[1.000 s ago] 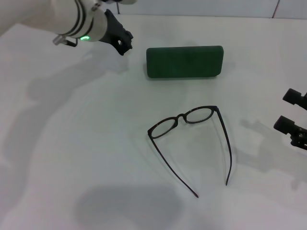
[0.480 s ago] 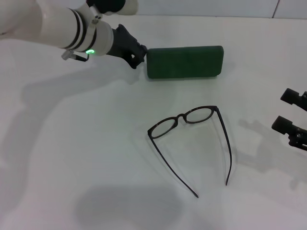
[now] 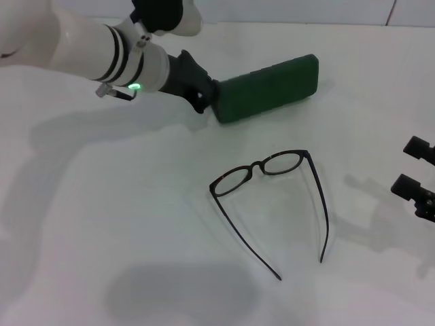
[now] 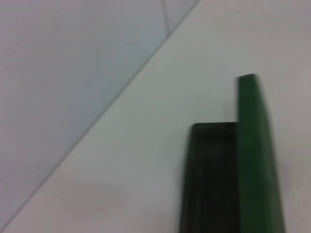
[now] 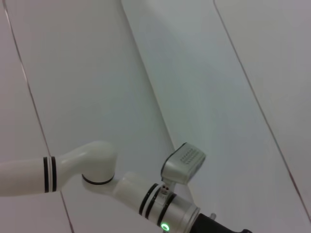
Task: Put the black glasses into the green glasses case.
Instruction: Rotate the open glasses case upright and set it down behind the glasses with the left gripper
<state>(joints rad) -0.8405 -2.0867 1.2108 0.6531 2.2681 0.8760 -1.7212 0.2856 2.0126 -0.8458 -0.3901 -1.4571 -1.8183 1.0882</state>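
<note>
The black glasses [image 3: 272, 193] lie unfolded on the white table, lenses toward the back, temple arms pointing to the front. The green glasses case [image 3: 268, 89] lies behind them, open and skewed, its right end farther back. My left gripper [image 3: 202, 95] is against the case's left end and touches it. In the left wrist view the case [image 4: 255, 160] shows as a green slab beside a dark part. My right gripper [image 3: 413, 166] is open and empty at the table's right edge, apart from the glasses.
The white table [image 3: 122, 224] spreads around the glasses. My left arm [image 3: 81, 51] reaches in from the back left and casts a shadow over the table's left side. The right wrist view shows the left arm [image 5: 146, 194] over the table.
My left gripper has moved right and forward to the case's left end. The case has turned, its left end pushed toward the front. The glasses and the right gripper have stayed put.
</note>
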